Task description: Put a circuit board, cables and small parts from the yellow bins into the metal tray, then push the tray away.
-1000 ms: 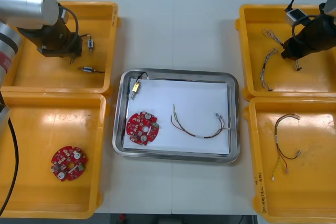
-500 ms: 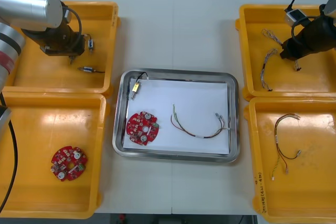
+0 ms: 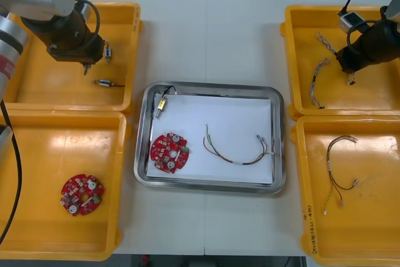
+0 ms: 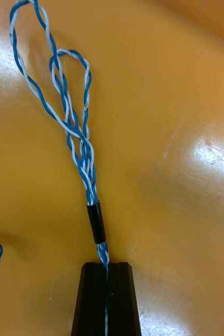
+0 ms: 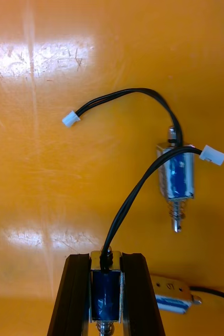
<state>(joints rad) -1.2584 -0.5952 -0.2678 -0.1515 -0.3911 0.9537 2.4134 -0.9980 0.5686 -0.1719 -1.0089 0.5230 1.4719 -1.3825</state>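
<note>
- The metal tray [image 3: 140,154], white inside, sits at the centre of the table [image 3: 206,35] between the yellow bins [image 3: 37,92], with a red circuit board [image 3: 169,152] at its 8 o'clock corner.
- The left gripper [image 5: 105,258], in the 10 o'clock bin, has shifted slightly toward 12 o'clock since a second ago. Its fingers clamp a small metal part [image 5: 105,291].
- That part's long axis runs along the fingers, and its black cable [image 5: 135,197] arcs away from them. In the front view the arm hides this.
- The right gripper [image 4: 106,268], in the 2 o'clock bin, has barely moved. It pinches a twisted blue and white cable [image 4: 72,131] that stretches straight away from the fingertips.
</note>
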